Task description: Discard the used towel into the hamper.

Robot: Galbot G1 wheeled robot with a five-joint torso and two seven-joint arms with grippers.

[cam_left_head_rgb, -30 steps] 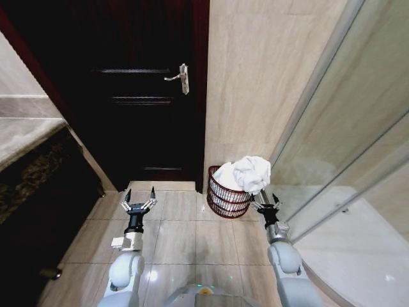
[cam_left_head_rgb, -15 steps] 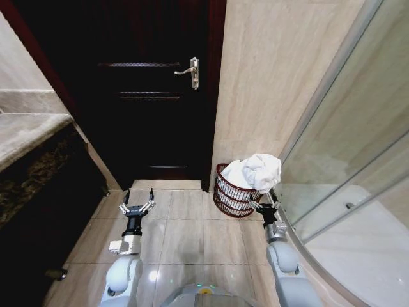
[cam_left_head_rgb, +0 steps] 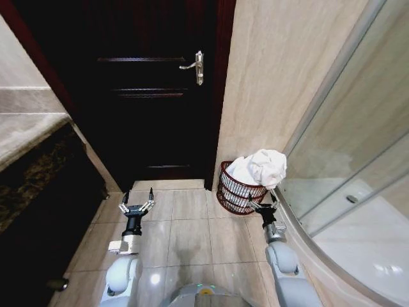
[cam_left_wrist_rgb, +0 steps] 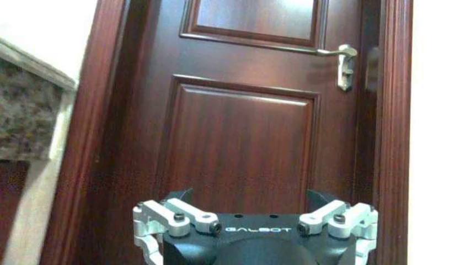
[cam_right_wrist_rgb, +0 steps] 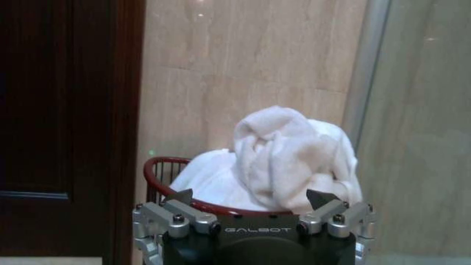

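The one word that reads is "GALBOT", in small pale capitals on dark housing. It stands on the body of the left gripper (cam_left_wrist_rgb: pixel 254 200), centred just behind and between the two finger mounts, as the left wrist view shows it. The same word stands in the same spot on the right gripper (cam_right_wrist_rgb: pixel 250 200) in the right wrist view (same lettering, same size). Nothing ahead of either gripper carries writing: the door (cam_left_wrist_rgb: pixel 243 127) beyond the left one is plain wood, and the towel (cam_right_wrist_rgb: pixel 283 160) and hamper (cam_right_wrist_rgb: pixel 158 171) beyond the right one bear no label that reads.
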